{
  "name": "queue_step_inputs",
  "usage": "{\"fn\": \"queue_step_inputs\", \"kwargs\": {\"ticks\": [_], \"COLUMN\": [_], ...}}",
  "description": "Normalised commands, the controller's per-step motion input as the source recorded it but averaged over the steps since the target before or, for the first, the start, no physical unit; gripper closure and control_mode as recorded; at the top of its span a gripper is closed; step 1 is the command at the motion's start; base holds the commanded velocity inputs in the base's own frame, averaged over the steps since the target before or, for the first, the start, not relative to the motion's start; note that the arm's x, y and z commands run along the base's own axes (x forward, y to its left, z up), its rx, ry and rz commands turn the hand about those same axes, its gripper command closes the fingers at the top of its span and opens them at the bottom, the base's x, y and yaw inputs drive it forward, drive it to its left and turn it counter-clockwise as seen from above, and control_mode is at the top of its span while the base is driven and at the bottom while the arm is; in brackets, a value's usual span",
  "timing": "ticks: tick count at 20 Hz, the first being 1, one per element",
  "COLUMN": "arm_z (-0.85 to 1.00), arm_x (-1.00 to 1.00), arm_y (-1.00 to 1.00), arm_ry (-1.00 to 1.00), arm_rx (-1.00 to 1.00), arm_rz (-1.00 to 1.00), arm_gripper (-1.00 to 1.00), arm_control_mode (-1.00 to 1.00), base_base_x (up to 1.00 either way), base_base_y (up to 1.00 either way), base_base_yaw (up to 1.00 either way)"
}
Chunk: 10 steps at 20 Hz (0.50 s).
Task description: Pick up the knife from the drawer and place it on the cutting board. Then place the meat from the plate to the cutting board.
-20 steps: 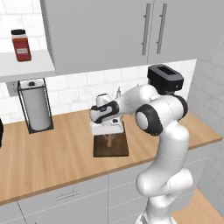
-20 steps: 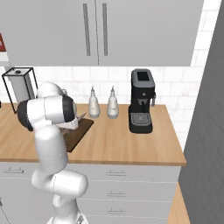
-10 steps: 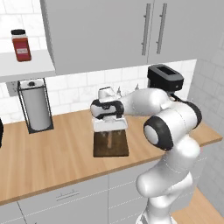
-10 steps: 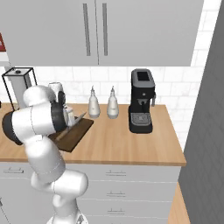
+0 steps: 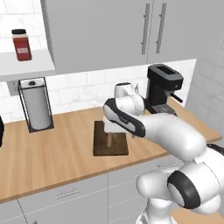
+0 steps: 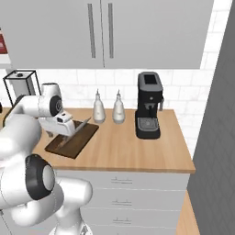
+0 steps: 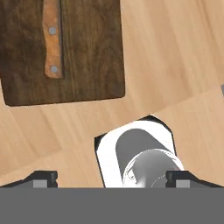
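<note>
The knife (image 7: 52, 41) lay on the board (image 7: 87, 52), handle running 12 to 6 in the hand view. The jaws stood wide apart and empty, the knife at their 11 o'clock (meat unseen), so the next reach likely turns away across the tabletop (image 5: 61, 148).

My arm (image 5: 175, 135) is glossy white all over, built of fat rounded tubes that swell at each joint. A dark charcoal band (image 5: 124, 120) wraps the link at about 10 o'clock of my bulk in the left base view. Round dark caps with a grey ring close my joints: one (image 5: 181, 200) at 5 o'clock there, another (image 6: 39, 180) at 8 o'clock in the right base view. My hand (image 6: 64, 125) is a boxy white block. My fingertips (image 7: 41, 178) are small, dark and square-edged, with a lighter grey patch on each.
</note>
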Motion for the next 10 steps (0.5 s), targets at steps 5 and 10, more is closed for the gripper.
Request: {"fn": "queue_step_inputs", "kwargs": {"ticks": [5,10], "arm_z": [0.0,0.0], "arm_x": [0.0,0.0], "arm_y": [0.0,0.0], "arm_ry": [0.0,0.0], "arm_rx": [0.0,0.0], "arm_rz": [0.0,0.0], "arm_gripper": [-1.0,-1.0], "arm_control_mode": [1.0,1.0], "base_base_x": [-1.0,-0.99], "base_base_y": [0.11,0.59], "base_base_yaw": [0.23,0.67]}}
